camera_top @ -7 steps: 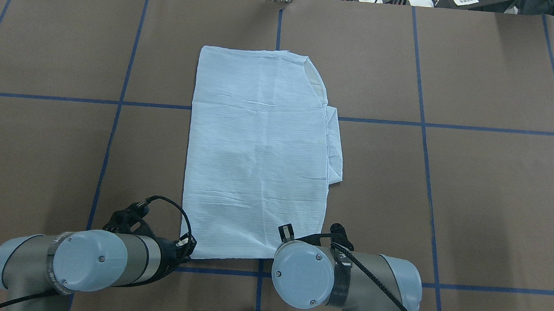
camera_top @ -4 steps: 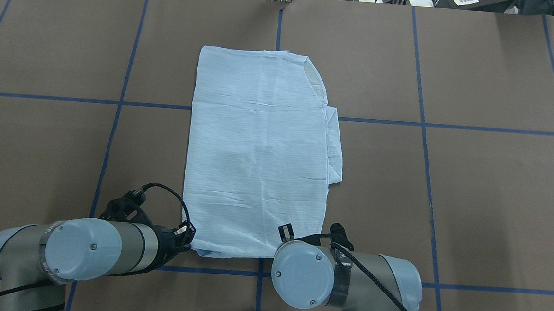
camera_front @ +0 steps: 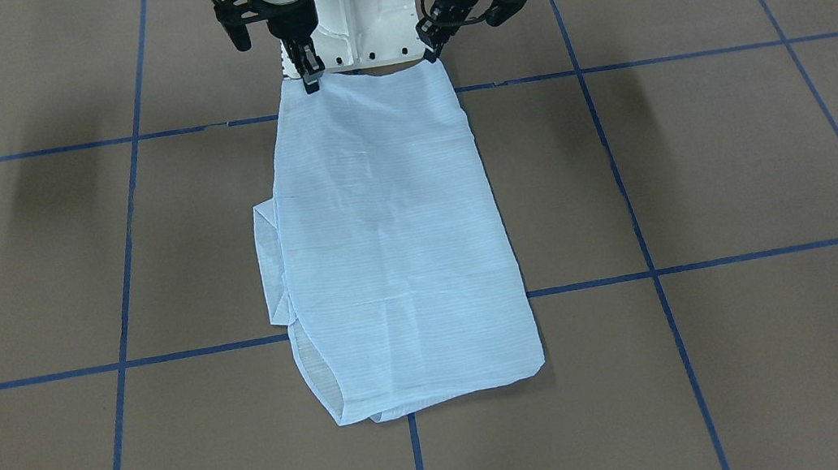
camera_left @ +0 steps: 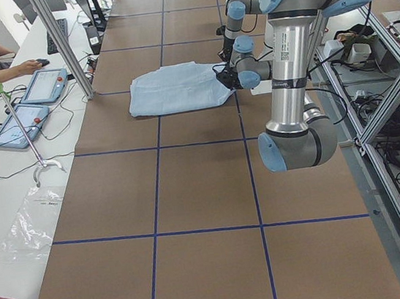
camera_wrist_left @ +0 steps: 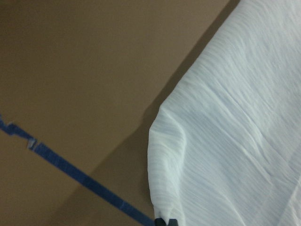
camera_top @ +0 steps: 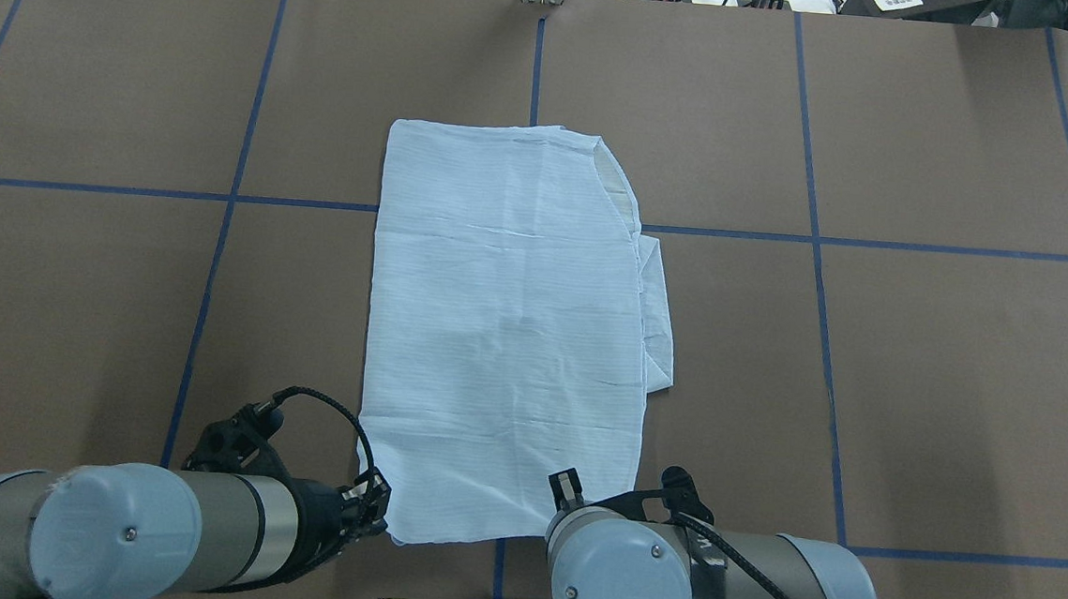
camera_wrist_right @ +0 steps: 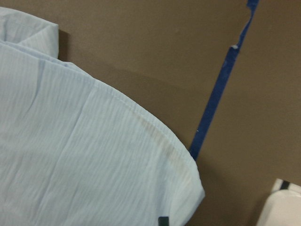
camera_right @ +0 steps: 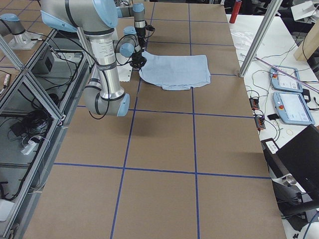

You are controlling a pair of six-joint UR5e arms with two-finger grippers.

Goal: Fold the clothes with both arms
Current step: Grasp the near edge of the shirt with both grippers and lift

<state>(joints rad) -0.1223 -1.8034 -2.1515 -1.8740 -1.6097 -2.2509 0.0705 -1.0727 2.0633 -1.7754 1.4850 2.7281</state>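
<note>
Found the shirt [camera_top: 503, 335] folded into a long panel, lying flat along the table's [camera_top: 962, 367] centre line, short hem at the robot-side edge, a folded layer poking out along its right side. Saw the left gripper [camera_front: 432, 53] with fingers pinched on the hem's left corner, cloth raised a little off the surface there. Saw the right gripper [camera_front: 311, 80] likewise clamped on the hem's right corner. Noted blue tape lines [camera_top: 818, 263] crossing the brown surface.
</note>
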